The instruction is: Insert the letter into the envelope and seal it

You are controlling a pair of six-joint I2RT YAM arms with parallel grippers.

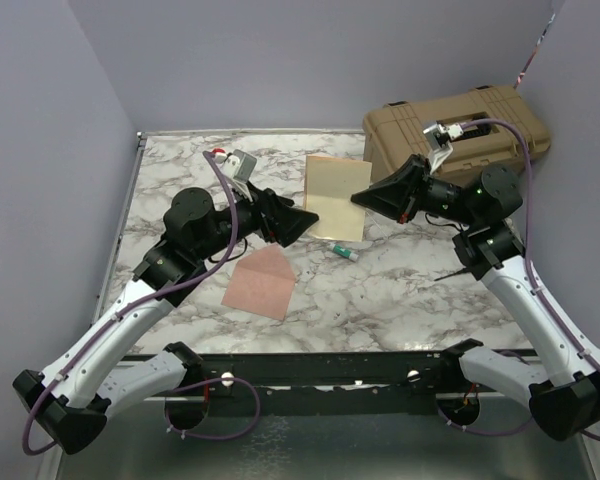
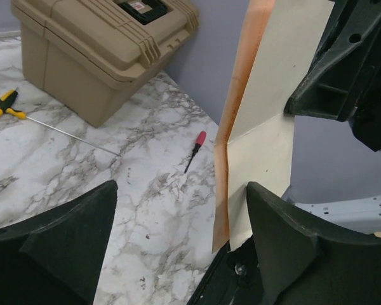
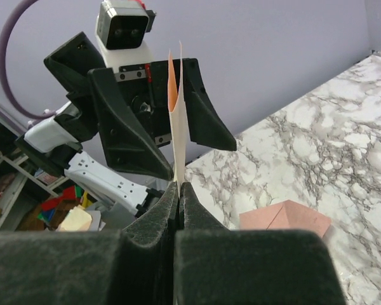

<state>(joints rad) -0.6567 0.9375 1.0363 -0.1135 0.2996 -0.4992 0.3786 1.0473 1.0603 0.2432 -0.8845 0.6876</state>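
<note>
Letter (image 1: 337, 197) position: hangs above the surface (image 1: 430, 290), pinched at one edge by fully closed right fingers (image 3: 176, 203) and straddled by wide-open, empty left fingers (image 1: 298, 222), with envelope (image 1: 262, 280) flat below toward the near side, flap open, nearer the left arm.

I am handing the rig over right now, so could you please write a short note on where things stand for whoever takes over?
Right hand: shut on the letter, holding it off the table.
Left hand: open, with the letter between its fingers, not clamped.
Envelope: flat on the table by the left arm, touched by neither hand.
Done: letter picked up.
Left: slide the letter into the envelope, then seal it.
</note>
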